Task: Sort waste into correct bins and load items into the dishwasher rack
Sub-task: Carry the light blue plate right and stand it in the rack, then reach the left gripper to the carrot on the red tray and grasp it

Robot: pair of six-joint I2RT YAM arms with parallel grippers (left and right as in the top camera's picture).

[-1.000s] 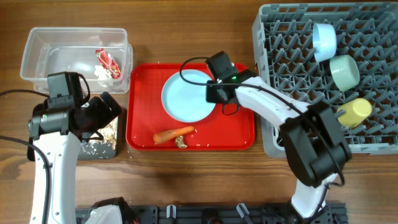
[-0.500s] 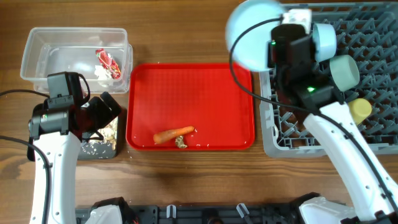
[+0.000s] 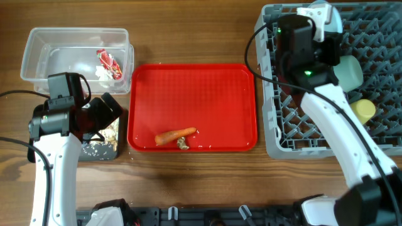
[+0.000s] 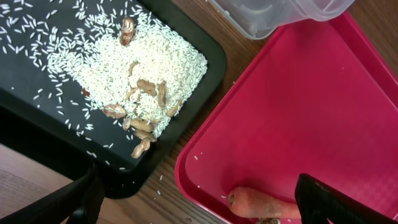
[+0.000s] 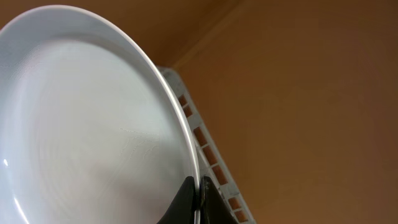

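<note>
The right gripper [image 5: 198, 188] is clamped tight on the rim of the plate [image 5: 81, 124], holding it roughly on edge over the far left part of the rack [image 3: 383, 81]. The left gripper [image 4: 202, 193] gapes wide and holds nothing, hovering over the gap between the black tray [image 4: 37, 137], with its rice [image 4: 118, 62], and the red tray [image 4: 298, 106]. The carrot [image 4: 264, 204] lies on the red tray between the fingers, nearer the one over that tray.

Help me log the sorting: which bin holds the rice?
The shallow black tray: rice and brown scraps lie in it. The clear tub holds a red wrapper and white tissue.
</note>
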